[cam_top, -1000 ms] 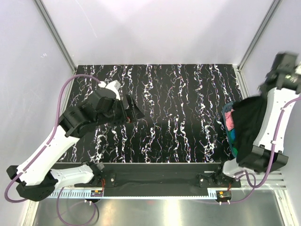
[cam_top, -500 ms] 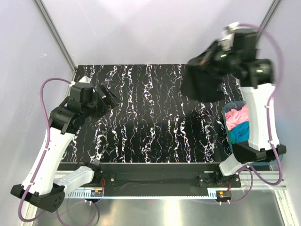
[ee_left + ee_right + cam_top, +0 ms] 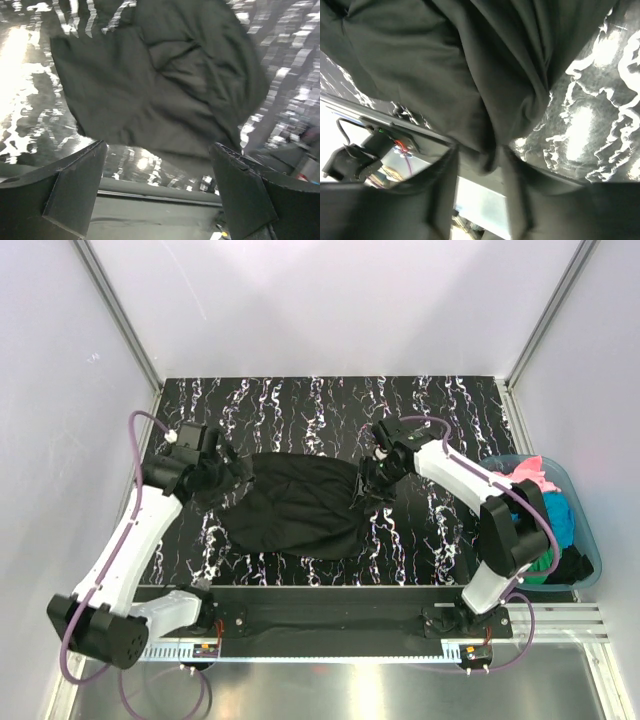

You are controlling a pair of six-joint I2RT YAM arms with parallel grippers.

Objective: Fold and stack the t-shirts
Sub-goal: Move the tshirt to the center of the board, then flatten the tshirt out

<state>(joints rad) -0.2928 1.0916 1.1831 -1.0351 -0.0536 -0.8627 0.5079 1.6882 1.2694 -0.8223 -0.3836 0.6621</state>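
Observation:
A large black t-shirt lies crumpled and spread in the middle of the marbled table. My left gripper stands open at its left edge; in the left wrist view the shirt lies just beyond the gripper, with nothing between its fingers. My right gripper is at the shirt's right edge. Its jaws stand apart in the right wrist view, with a loose fold of the black shirt hanging between them. Pink, turquoise and green t-shirts lie bunched in the tub.
A translucent teal tub stands at the table's right edge, beside the right arm's base. Grey walls close in the table at the back and both sides. A black rail with both arm bases runs along the near edge.
The right arm lifted the black t-shirt from the tub, swung it left over the table and laid it down; its jaws have parted. The left arm moved to the shirt's left edge.

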